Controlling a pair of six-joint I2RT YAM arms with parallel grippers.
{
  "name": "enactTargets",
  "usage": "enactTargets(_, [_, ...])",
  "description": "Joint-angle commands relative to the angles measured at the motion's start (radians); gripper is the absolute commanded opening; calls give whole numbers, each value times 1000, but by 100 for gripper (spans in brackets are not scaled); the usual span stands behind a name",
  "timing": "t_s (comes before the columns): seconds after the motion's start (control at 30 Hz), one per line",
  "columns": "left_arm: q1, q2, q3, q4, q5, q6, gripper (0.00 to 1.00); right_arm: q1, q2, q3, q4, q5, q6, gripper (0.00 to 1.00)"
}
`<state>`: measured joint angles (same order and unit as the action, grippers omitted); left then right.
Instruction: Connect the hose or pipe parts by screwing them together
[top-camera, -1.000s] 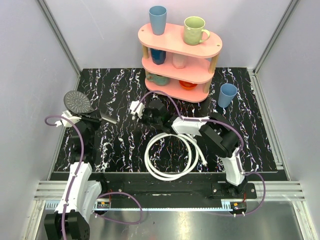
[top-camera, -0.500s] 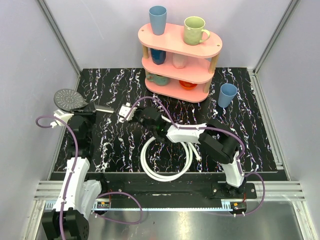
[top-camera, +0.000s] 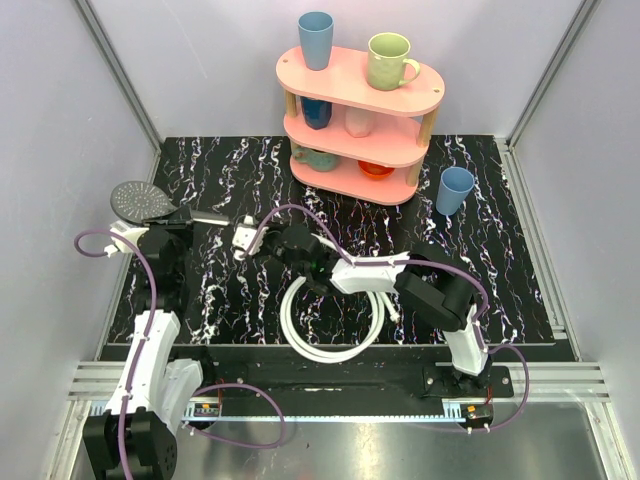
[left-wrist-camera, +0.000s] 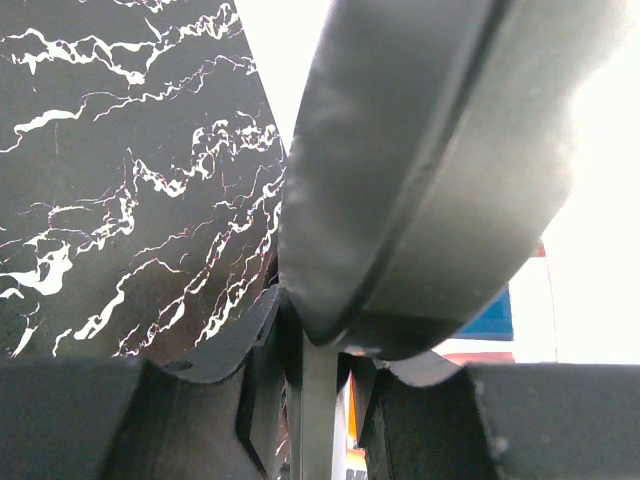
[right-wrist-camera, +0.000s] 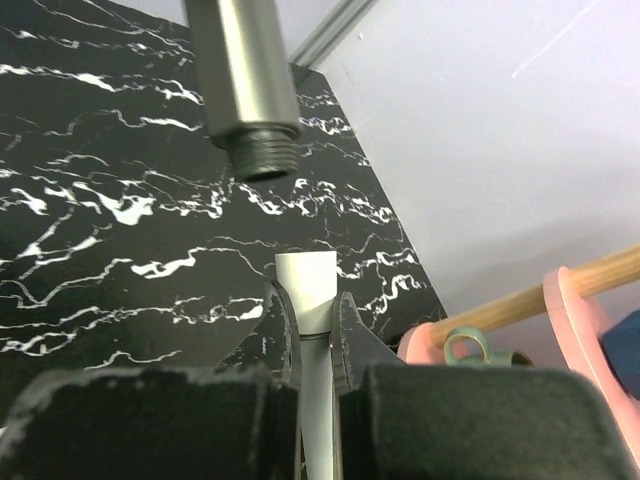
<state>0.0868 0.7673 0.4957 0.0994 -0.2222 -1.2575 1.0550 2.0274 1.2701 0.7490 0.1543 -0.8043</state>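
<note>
The grey round-faced shower head (top-camera: 139, 199) is held off the mat at the left, its dark handle (top-camera: 205, 216) pointing right. My left gripper (top-camera: 176, 224) is shut on that handle. In the left wrist view the head (left-wrist-camera: 430, 170) fills the upper middle of the frame, with the handle (left-wrist-camera: 318, 400) between the fingers. My right gripper (top-camera: 240, 236) is shut on the white hose's end fitting (right-wrist-camera: 305, 280). The fitting sits just below and apart from the handle's threaded end (right-wrist-camera: 250, 150). The rest of the hose (top-camera: 335, 320) lies coiled on the mat.
A pink three-tier shelf (top-camera: 360, 110) with cups and mugs stands at the back centre. A blue cup (top-camera: 455, 190) stands on the black marble mat (top-camera: 500, 260) to its right. Grey walls close in on both sides.
The left arm carried the shower head leftward and kept its handle pointing to the right. The right arm moved left with the hose end toward the handle's tip, dragging the coil left.
</note>
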Motion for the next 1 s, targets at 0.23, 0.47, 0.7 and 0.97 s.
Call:
enactTargets(0.23, [5, -22, -8, 155, -15, 56, 0, 57, -58, 75, 13, -58, 25, 0])
enactTargets(0.47, [5, -28, -34, 154, -22, 67, 0, 60, -56, 87, 13, -44, 48, 0])
enactTargets(0.7, [4, -23, -48, 161, -2, 61, 0, 63, -45, 100, 3, -42, 48, 0])
enactTargets(0.97, [4, -14, -66, 175, 24, 58, 0, 68, -33, 118, -8, -53, 51, 0])
